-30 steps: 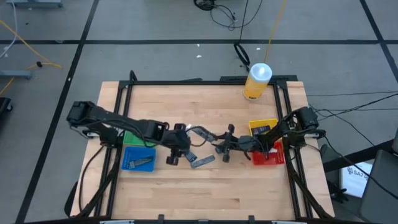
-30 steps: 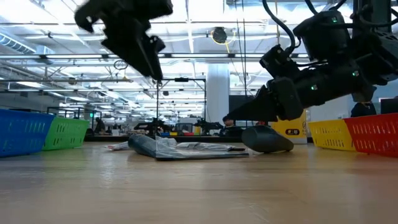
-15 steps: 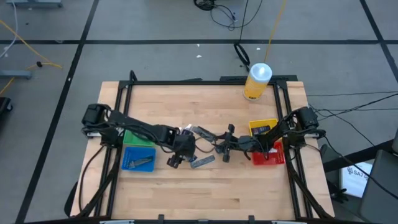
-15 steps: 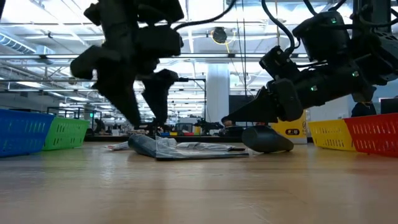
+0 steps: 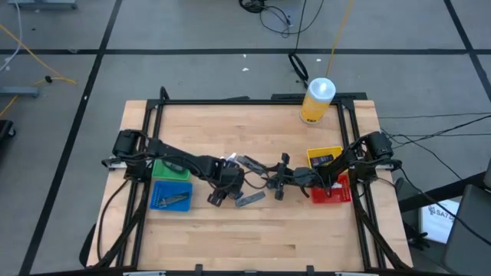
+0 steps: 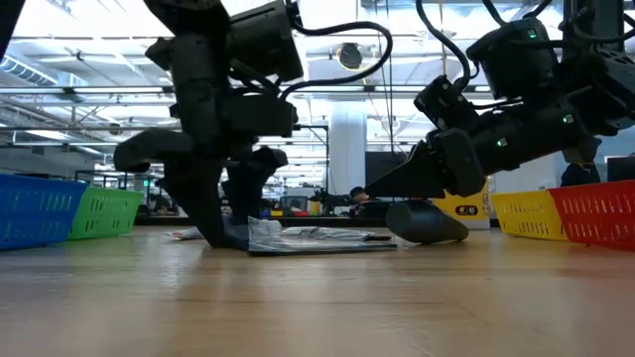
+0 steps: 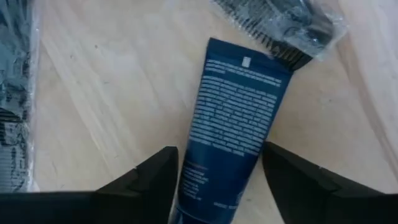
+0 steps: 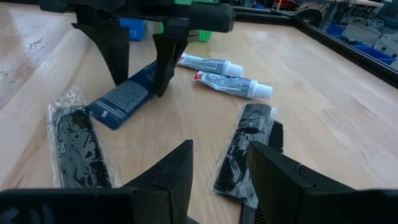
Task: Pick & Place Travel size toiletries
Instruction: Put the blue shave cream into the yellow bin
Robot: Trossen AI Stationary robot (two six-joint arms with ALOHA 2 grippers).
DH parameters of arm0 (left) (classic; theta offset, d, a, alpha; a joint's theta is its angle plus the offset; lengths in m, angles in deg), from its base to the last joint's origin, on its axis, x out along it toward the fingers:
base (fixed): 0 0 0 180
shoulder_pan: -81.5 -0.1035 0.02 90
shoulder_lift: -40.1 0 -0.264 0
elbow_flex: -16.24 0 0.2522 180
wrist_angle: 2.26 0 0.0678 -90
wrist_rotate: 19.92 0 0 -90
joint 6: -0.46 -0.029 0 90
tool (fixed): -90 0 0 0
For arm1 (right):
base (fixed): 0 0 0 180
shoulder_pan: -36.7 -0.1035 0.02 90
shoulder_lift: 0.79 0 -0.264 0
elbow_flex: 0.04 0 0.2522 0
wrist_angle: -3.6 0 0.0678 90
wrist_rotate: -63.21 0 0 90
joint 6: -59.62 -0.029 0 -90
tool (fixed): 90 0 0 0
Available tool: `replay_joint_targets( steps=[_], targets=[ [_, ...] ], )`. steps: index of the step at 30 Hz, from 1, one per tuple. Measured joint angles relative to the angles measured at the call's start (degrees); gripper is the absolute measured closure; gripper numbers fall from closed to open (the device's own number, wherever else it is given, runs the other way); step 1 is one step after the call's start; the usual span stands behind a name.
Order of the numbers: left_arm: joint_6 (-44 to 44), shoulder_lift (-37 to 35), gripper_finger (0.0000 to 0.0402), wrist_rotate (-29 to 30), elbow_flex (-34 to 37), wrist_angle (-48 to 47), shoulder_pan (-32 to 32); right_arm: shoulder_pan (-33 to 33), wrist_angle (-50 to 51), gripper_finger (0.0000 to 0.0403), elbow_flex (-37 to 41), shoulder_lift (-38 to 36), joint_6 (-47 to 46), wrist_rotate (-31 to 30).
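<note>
One packet lies in the blue bin (image 5: 170,195), while the left gripper (image 7: 217,180), jaws apart, straddles a blue tube (image 7: 233,124); several toiletries remain mid-table.

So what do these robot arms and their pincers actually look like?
Both arms are black and jointed, with black cables looping along them. Each ends in two flat, blade-like dark fingers: the left gripper and the right gripper look alike. No markings show.

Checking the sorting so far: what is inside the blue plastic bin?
In the high view, the blue plastic bin holds a grey, slim packet-like item lying on its floor. Nothing else shows inside; the left arm passes beside the bin without covering it.
</note>
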State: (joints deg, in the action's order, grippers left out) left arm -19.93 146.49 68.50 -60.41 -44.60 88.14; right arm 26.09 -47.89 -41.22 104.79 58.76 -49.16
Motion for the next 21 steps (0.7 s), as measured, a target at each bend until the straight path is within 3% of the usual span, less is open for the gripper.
replay_joint_targets(
  steps=[9, 15, 17, 21],
  targets=[
    [5.15, -0.79, 0.0273, 2.08, -0.03, -1.76, -0.24, 0.00, -0.02, 0.0262, 0.00, 0.00, 0.00, 0.00],
    [13.37, -5.04, 0.0294, 8.73, -2.17, -7.87, -0.74, 0.00, -0.06, 0.0261, 0.00, 0.00, 0.00, 0.07],
    [16.14, -6.03, 0.0295, 7.77, -1.46, -6.17, -1.63, 0.01, -0.63, 0.0261, 0.00, 0.00, 0.01, 0.10],
    [17.77, -6.68, 0.0295, 4.06, 1.54, 5.80, -3.54, 0.17, -2.79, 0.0261, 0.00, -1.11, 3.02, 0.07]
  ],
)
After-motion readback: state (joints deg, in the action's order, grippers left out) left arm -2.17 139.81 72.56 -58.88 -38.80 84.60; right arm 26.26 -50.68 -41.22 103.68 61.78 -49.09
